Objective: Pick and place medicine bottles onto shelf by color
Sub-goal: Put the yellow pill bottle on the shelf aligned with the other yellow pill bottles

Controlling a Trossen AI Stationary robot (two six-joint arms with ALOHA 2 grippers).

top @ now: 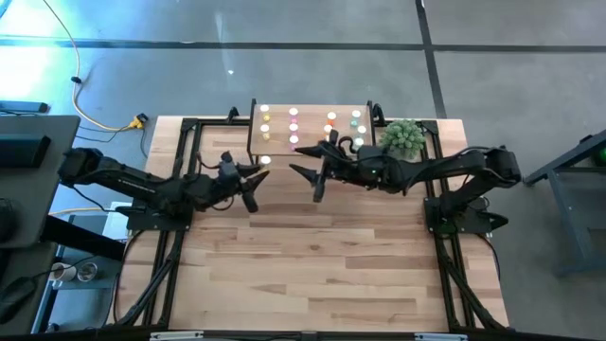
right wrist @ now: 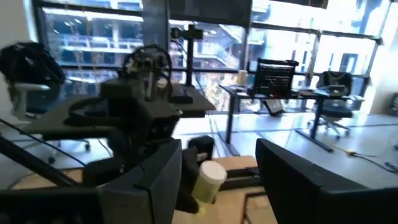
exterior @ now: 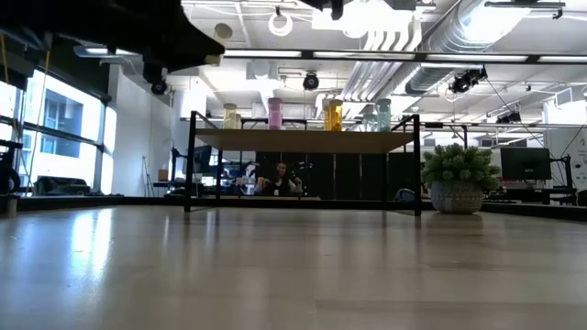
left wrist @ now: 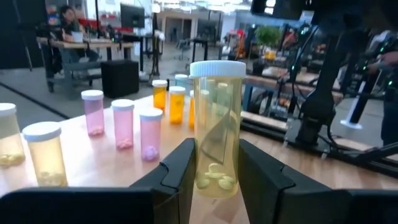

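While the left hand (left wrist: 214, 180) grips the yellow bottle (left wrist: 216, 127) low on its body, the right hand (top: 317, 170) waits open at three o'clock. The bottle looks light, stiff and smooth, so a grip at mid-body seems safer.

Bright ceiling lights; window glare upper left on floor (top: 57, 38); tabletop (exterior: 293, 266) sheen; right wrist view soft.

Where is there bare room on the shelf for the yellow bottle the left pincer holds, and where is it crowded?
The left pincer is shut on the yellow bottle at the shelf's near-left corner. That near edge looks bare in the high view. Behind it stand the yellow bottles, pink bottles, orange bottles and green bottles, in rows. The right pincer hangs open over the near edge's middle, narrowing passage.
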